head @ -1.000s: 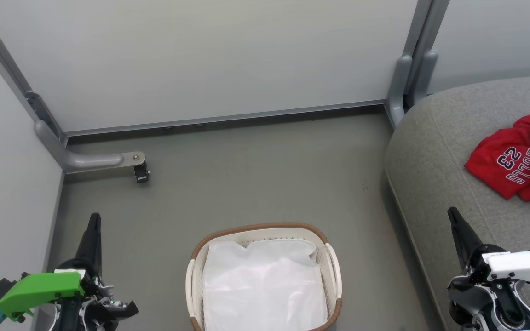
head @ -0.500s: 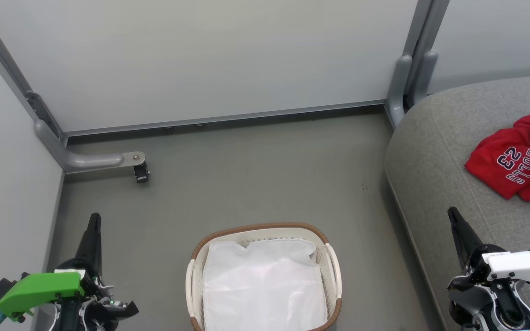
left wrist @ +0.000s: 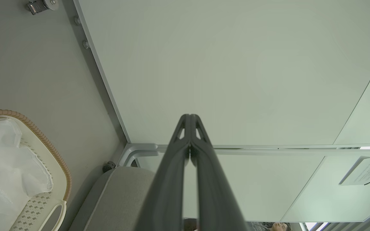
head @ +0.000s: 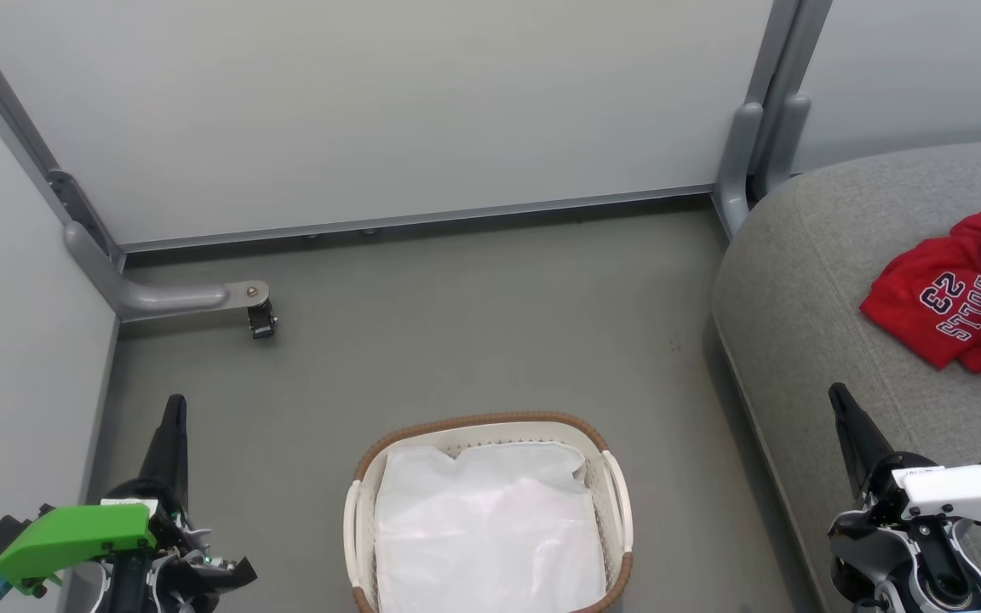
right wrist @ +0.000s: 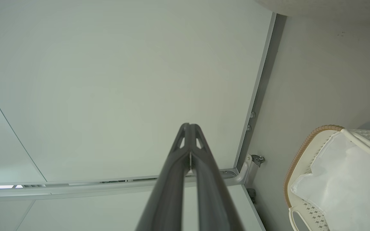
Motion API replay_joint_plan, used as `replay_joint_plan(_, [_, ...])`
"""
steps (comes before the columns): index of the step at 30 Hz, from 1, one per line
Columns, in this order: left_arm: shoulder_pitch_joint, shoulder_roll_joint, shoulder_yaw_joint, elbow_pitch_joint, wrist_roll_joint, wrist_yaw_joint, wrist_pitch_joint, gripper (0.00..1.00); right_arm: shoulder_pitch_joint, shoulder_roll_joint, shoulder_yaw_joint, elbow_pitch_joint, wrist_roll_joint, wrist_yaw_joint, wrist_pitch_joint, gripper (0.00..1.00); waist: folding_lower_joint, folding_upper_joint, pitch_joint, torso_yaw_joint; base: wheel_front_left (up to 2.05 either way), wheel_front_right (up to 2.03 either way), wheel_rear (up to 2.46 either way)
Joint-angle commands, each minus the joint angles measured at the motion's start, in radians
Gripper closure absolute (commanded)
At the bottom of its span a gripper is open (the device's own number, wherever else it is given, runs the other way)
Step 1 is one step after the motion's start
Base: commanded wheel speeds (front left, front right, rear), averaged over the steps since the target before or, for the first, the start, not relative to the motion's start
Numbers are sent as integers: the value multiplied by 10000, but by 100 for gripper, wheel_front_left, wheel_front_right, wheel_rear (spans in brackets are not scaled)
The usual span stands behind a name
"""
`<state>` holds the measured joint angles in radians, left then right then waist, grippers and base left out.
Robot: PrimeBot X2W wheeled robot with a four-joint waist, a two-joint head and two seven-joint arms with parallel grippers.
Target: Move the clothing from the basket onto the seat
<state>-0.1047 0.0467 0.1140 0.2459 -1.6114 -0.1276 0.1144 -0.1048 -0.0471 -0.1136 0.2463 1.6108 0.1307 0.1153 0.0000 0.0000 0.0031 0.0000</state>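
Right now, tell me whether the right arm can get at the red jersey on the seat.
Probably yes. The right gripper, shut, hangs near the seat, with only bare cushion between it and the red jersey. It must open first.

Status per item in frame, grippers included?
basket: upright on the floor, white plastic liner inside.
clothing: crumpled on the seat, lettering upside down in the head view.
seat: bears the clothing.
left gripper: shut, holding nothing.
right gripper: shut, holding nothing.
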Motion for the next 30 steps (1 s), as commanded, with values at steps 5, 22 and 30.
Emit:
replay_joint_plan(5, [-87,66,16,-16,-29,-60,31,100,-64,-59,-19,-41,40,0,14,100,0,0,0,0,0,0,0])
replay_joint_plan(22, [-87,66,17,-17,-30,-59,31,100,-63,-59,-18,-41,40,0,13,100,0,0,0,0,0,0,0])
replay_joint_plan(30, [-87,66,16,-17,-30,-60,30,100,-63,-59,-17,-41,41,0,13,100,0,0,0,0,0,0,0])
